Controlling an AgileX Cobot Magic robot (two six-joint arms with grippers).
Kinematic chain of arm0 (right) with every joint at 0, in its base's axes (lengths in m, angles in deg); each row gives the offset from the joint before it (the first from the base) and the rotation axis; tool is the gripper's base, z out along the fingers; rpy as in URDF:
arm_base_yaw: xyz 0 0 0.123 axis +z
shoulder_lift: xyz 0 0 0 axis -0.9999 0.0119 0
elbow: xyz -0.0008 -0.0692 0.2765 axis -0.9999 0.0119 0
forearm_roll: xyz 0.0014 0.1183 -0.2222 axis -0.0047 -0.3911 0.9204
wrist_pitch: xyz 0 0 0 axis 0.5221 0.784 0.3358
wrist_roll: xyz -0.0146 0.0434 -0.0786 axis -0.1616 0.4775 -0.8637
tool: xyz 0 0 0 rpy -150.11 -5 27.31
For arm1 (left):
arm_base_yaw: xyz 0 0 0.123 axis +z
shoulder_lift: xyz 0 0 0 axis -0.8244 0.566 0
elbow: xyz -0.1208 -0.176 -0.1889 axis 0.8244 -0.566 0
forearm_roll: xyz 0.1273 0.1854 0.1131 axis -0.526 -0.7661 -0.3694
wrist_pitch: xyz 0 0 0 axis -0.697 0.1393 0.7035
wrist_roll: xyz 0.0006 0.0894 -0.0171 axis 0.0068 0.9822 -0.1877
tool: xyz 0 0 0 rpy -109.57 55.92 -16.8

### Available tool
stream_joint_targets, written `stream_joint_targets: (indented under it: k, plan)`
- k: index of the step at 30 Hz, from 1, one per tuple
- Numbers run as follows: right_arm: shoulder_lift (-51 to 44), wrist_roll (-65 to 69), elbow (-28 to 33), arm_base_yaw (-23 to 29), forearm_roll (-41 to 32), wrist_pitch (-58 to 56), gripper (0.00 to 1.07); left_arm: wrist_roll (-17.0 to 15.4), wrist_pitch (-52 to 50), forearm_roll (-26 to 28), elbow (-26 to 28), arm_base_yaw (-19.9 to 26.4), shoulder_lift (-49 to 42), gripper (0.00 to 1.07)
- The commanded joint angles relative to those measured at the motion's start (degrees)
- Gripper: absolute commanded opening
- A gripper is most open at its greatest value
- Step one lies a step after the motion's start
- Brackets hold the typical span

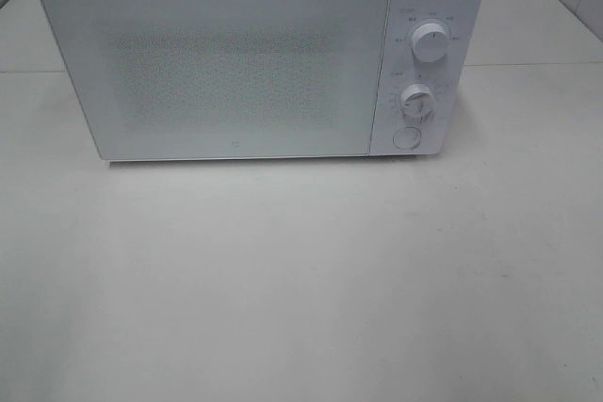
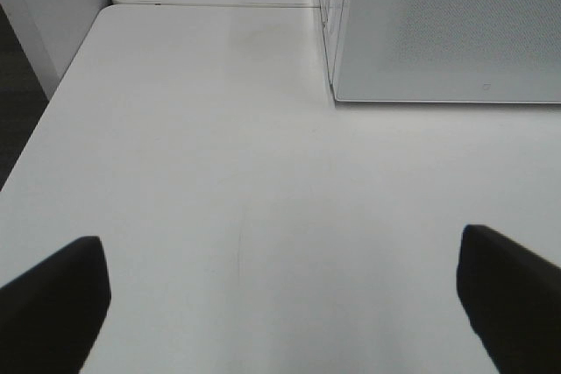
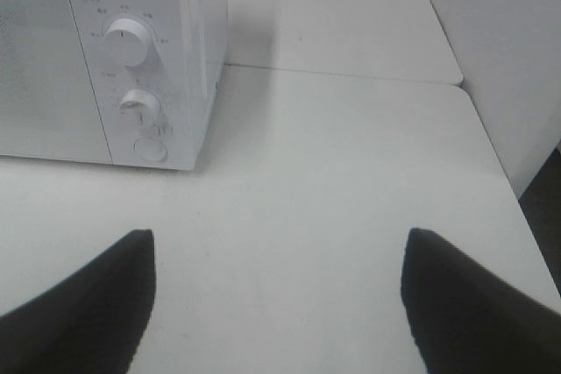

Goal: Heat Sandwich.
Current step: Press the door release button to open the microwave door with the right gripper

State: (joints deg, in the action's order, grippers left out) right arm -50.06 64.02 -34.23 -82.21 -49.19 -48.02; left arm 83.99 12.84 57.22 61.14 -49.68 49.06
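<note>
A white microwave (image 1: 236, 54) stands at the back of the white table with its door shut; its two knobs (image 1: 431, 42) and round button sit on the right panel. The sandwich is out of view. My left gripper (image 2: 280, 291) hangs open over bare table, off the microwave's front left corner (image 2: 337, 94). My right gripper (image 3: 279, 291) is open too, over bare table in front of the microwave's control panel (image 3: 140, 85) and to its right. Nothing lies between either pair of fingers. Neither gripper shows in the exterior high view.
The table (image 1: 301, 280) stretches wide in front of the microwave. Its left edge (image 2: 35, 137) drops to a dark floor. A white wall panel (image 3: 508, 50) rises past the table's right edge.
</note>
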Motion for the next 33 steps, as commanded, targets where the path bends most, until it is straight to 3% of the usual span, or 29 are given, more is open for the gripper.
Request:
stream_joint_targets:
  k: [1,33]
  plan:
    - [3.3,-0.3,-0.2,-0.5,-0.2,5.4,0.76,-0.1,-0.1,0.0,-0.2,0.2,-1.6,1.03]
    - [35.2,0.8,-0.2,-0.5,-0.2,38.2,0.76,-0.1,-0.1,0.0,-0.2,0.2,-1.6,1.03]
